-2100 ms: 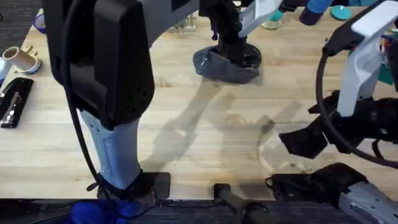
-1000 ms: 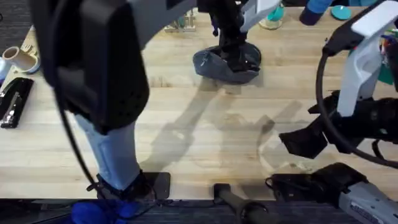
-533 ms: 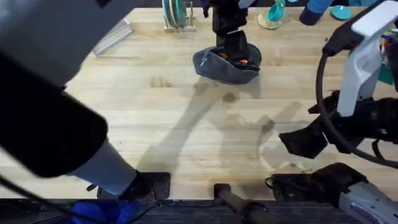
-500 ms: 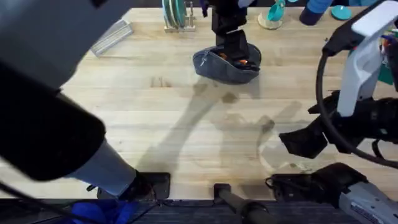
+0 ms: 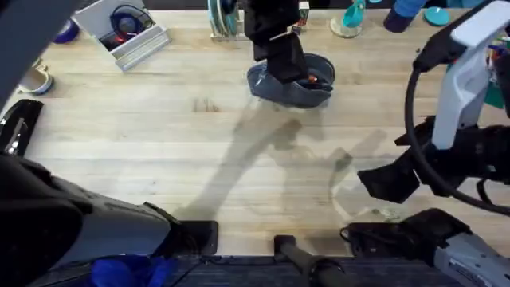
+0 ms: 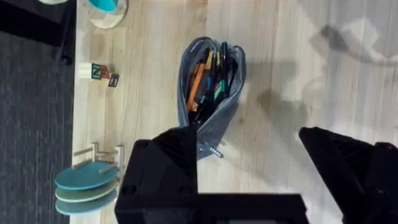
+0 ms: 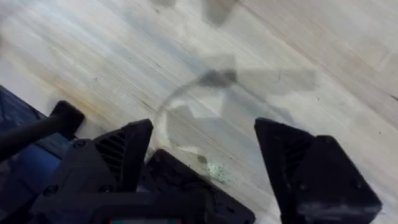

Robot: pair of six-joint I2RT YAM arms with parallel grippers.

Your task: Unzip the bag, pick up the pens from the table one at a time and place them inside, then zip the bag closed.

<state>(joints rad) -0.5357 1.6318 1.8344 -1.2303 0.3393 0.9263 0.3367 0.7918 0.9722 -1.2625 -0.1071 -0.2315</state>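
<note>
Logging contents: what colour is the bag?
Grey-blue; the bag shows best in the left wrist view.

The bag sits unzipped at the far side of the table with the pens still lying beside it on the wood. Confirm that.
Not quite. The bag is unzipped at the far side of the table, but the pens are inside it, not on the wood. The left wrist view shows them through the open zipper, with the open left gripper above the bag.

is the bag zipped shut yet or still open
Open. In the left wrist view the bag gapes along its length, with the pens, orange and dark, lying inside. The left hand is above it, open and empty.
</note>
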